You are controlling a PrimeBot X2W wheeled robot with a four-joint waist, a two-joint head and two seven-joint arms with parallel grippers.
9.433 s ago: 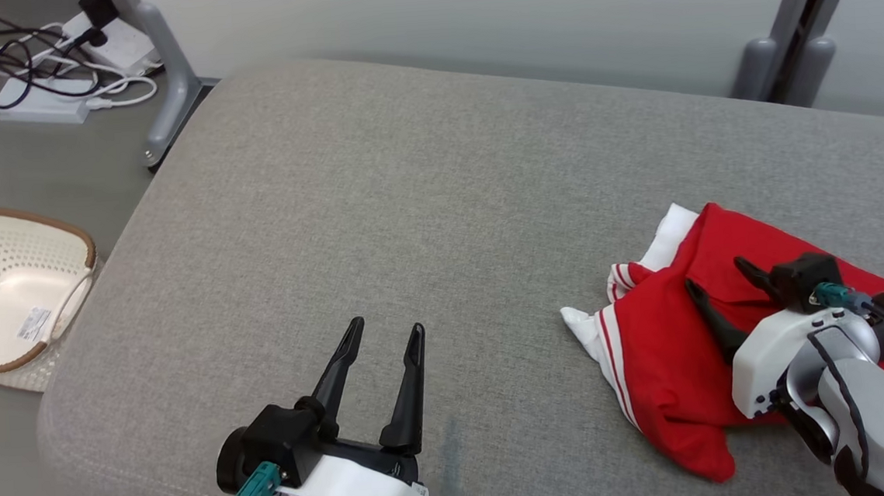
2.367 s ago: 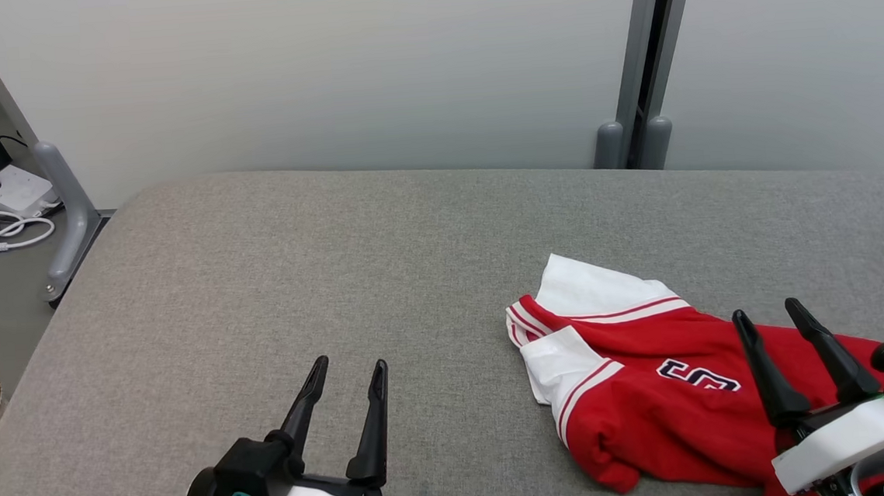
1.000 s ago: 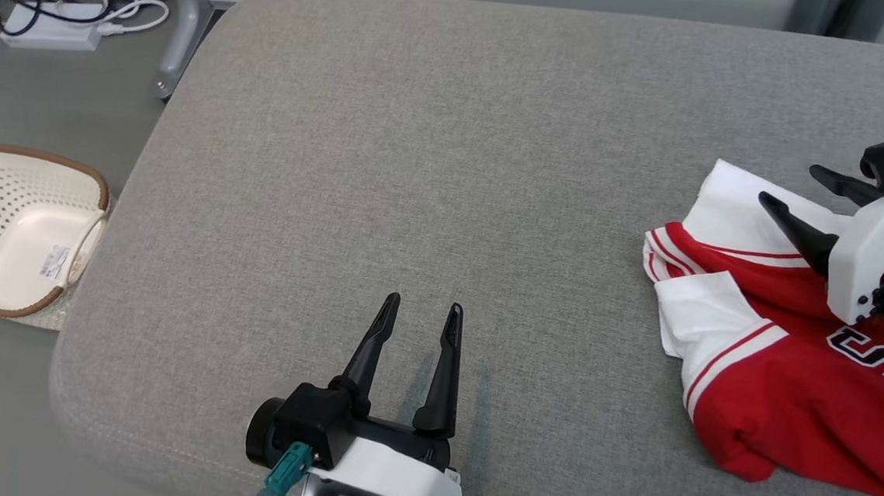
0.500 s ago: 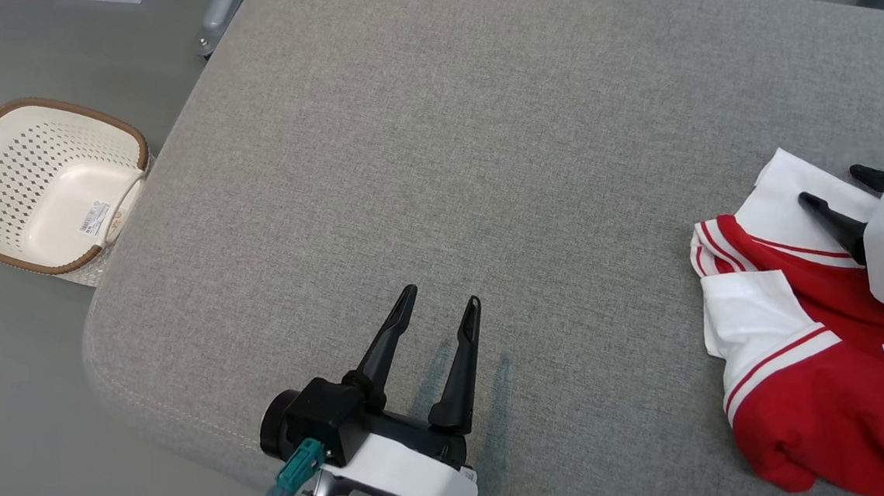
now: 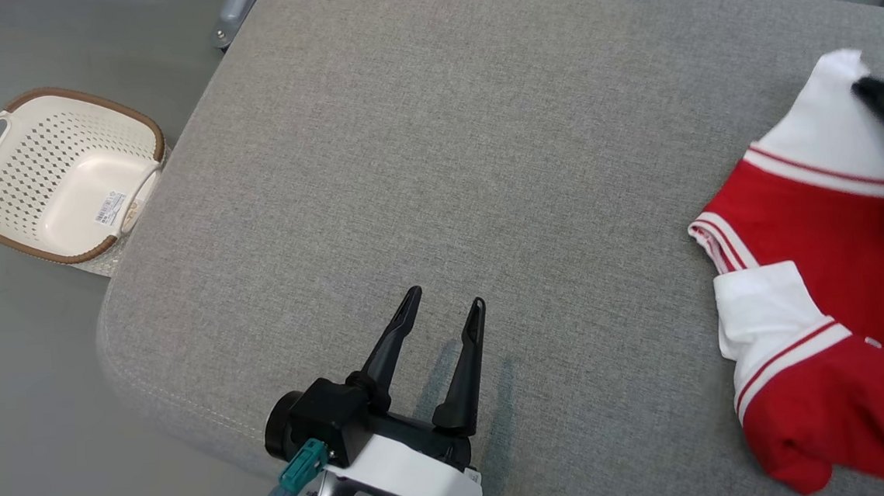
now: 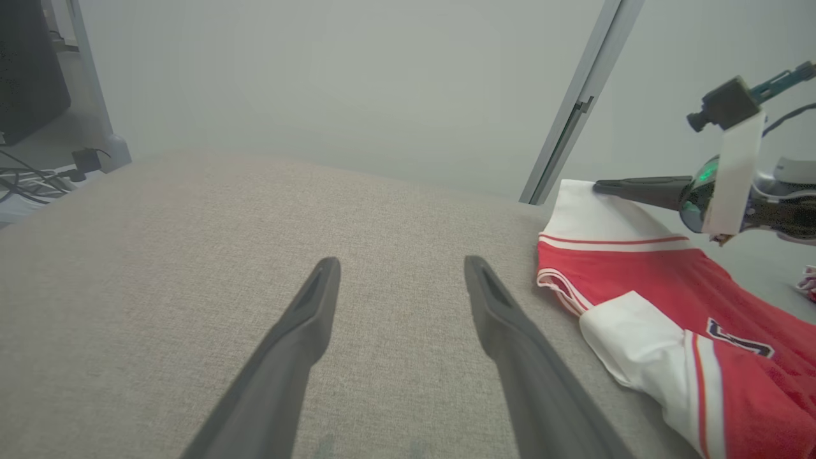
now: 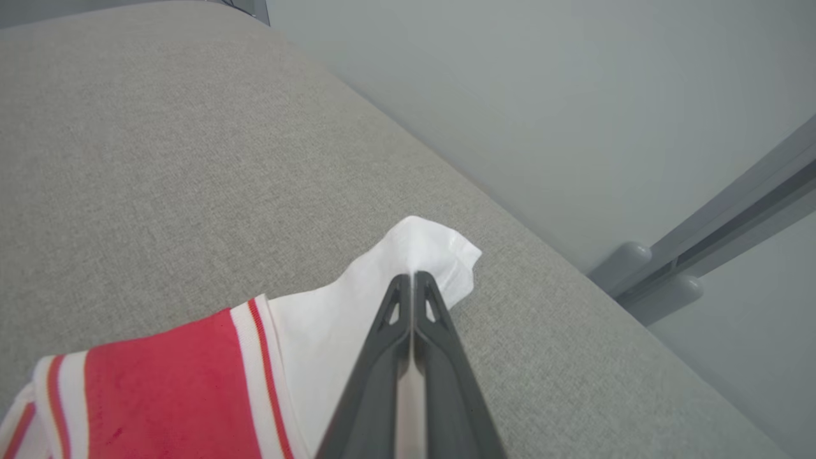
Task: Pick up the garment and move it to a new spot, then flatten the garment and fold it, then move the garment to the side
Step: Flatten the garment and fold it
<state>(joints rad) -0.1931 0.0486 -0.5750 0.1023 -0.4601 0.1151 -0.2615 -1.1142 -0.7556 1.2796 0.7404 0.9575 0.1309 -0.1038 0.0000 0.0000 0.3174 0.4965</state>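
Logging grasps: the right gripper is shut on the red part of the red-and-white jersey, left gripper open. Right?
No: the right wrist view shows the right gripper shut on a white corner of the red-and-white jersey, not the red part. The left gripper is open.

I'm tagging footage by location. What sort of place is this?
Probably a robotics test room rather than a home: a big grey padded platform holding one garment, bare partition walls on metal posts, and a laundry basket on the plain floor.
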